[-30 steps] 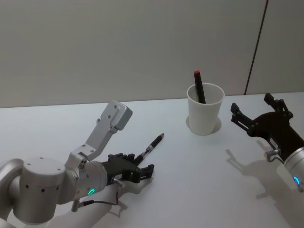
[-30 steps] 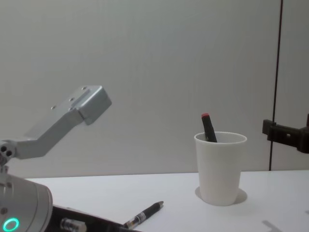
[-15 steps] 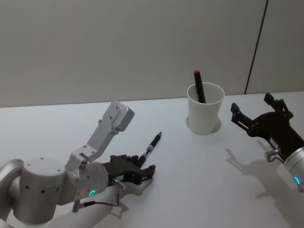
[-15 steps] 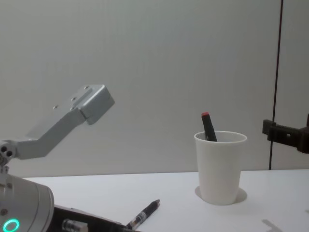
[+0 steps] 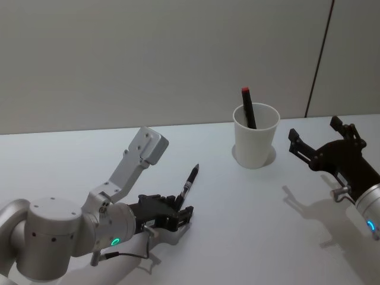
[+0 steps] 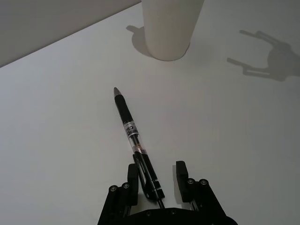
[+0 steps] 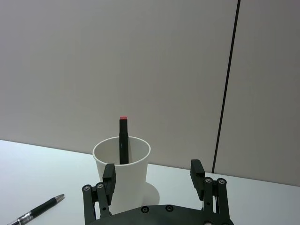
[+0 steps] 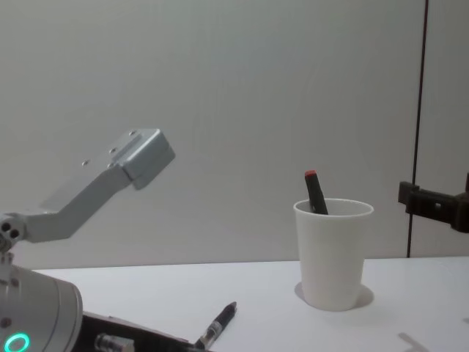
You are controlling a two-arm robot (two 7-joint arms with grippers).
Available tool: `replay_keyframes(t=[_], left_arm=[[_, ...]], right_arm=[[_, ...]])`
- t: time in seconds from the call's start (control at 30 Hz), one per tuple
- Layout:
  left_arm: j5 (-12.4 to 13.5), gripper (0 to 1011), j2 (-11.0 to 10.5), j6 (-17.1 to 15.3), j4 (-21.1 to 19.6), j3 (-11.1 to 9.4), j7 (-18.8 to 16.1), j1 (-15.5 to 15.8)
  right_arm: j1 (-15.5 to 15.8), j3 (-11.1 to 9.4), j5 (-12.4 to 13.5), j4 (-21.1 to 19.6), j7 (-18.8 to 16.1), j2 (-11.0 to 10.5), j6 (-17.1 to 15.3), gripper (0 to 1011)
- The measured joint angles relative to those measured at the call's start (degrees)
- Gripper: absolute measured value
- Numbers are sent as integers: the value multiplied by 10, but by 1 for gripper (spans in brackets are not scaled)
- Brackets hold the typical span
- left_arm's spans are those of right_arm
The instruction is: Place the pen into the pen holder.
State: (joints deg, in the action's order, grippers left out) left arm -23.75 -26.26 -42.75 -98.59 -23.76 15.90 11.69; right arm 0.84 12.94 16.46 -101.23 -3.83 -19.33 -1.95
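Note:
A black pen [image 5: 189,183] with a clear middle lies on the white table, its tip toward the pen holder [image 5: 256,139], a white paper cup at the back right. My left gripper [image 6: 157,176] is low on the table with the pen's [image 6: 131,131] rear end between its open fingers. The pen rests against one finger, with a gap to the other. A black marker with a red cap [image 5: 247,107] stands in the cup [image 8: 332,257]. My right gripper [image 5: 316,129] hovers open to the right of the cup, facing it [image 7: 123,180].
The white table [image 5: 237,237] runs back to a grey wall close behind the cup. A dark vertical seam [image 5: 317,59] splits the wall at the right. My left arm's grey link [image 8: 110,183] rises over the table's left side.
The pen has swung, its tip moving left and pointing more steeply away, as my left gripper moved in around its rear end. The right arm and the cup have not moved.

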Motion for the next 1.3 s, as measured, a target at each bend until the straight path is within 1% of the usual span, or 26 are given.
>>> replay_keyframes(t=[1.3], left_arm=[[1, 242, 0, 1, 0, 0, 1, 0]], right_arm=[[0, 0, 0, 0, 0, 0, 0, 1001]])
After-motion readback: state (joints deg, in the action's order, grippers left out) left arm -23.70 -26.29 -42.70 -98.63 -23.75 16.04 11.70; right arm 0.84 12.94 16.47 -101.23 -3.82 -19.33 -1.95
